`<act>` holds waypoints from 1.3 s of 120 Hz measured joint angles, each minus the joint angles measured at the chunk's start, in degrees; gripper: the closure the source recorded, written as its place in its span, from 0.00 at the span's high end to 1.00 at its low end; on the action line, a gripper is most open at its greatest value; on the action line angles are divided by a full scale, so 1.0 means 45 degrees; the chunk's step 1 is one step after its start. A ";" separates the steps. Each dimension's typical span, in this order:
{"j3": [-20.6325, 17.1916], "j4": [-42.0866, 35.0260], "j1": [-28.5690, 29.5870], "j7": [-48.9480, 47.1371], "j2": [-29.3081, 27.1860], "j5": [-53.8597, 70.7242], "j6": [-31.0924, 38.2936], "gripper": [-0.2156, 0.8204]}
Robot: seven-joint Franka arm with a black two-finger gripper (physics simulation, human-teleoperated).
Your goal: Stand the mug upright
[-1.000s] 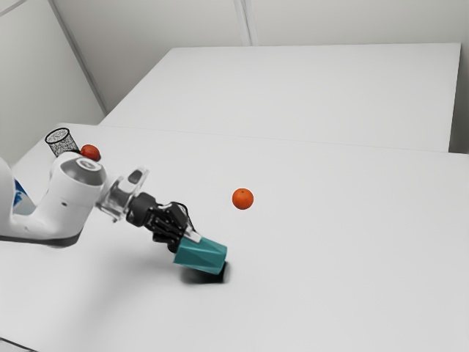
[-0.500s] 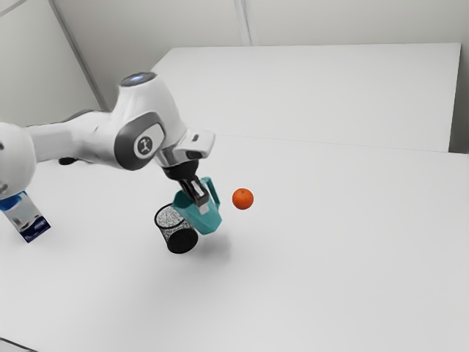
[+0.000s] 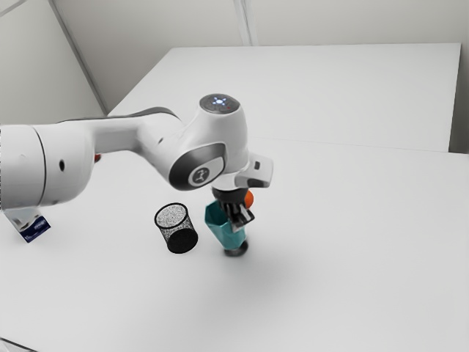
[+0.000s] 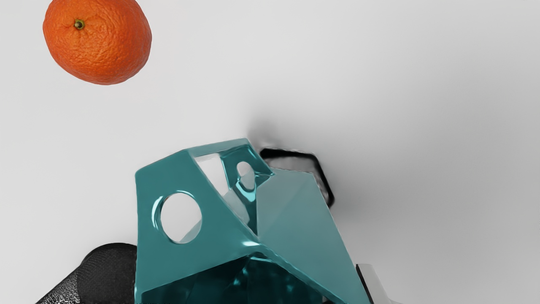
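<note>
Teal mug (image 3: 228, 233) leans over the table (image 3: 330, 264), near the orange (image 4: 97, 44), its side pinched by the gripper (image 3: 242, 218). It's mostly up, but needs straightening, resting flat and letting go.

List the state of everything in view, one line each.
Teal faceted mug: tilted, mouth upward, not yet upright
Black two-finger claw: shut on the mug
Black wire-mesh cup: standing, mouth up
Round orange fruit: whole, unpeeled
Blue-and-white box: partly hidden, stance unclear
Small red object: mostly hidden, state unclear
</note>
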 joint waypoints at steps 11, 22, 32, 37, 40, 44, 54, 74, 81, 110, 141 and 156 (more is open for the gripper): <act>-0.0090 0.0231 0.0552 -0.0746 0.0286 -0.0229 -0.0249 0.03; -0.0165 0.0531 0.0859 -0.1397 0.0578 -0.0333 -0.0505 0.03; -0.0393 0.0602 0.0837 -0.1938 0.0725 -0.0361 -0.0656 0.03; -0.0451 0.0657 0.0754 -0.2193 0.0806 -0.0365 -0.0713 0.03; -0.0466 0.0680 0.0725 -0.2337 0.0853 -0.0368 -0.0742 0.03; -0.0478 0.0713 0.0720 -0.2520 0.0915 -0.0371 -0.0775 0.03; -0.0494 0.0795 0.0751 -0.2936 0.1046 -0.0375 -0.0842 0.03; -0.0500 0.0869 0.0765 -0.3572 0.1170 -0.0460 -0.0914 0.16; -0.0500 0.0886 0.0765 -0.3752 0.1186 -0.0491 -0.0922 0.21; -0.0459 0.1445 0.0773 -0.4300 0.0410 -0.0549 -0.1202 0.51; -0.1508 0.3295 0.2964 -0.3451 0.0121 -0.1612 -0.1729 0.69; -0.1184 0.5286 0.3536 -0.2442 0.0360 -0.1791 -0.2652 0.74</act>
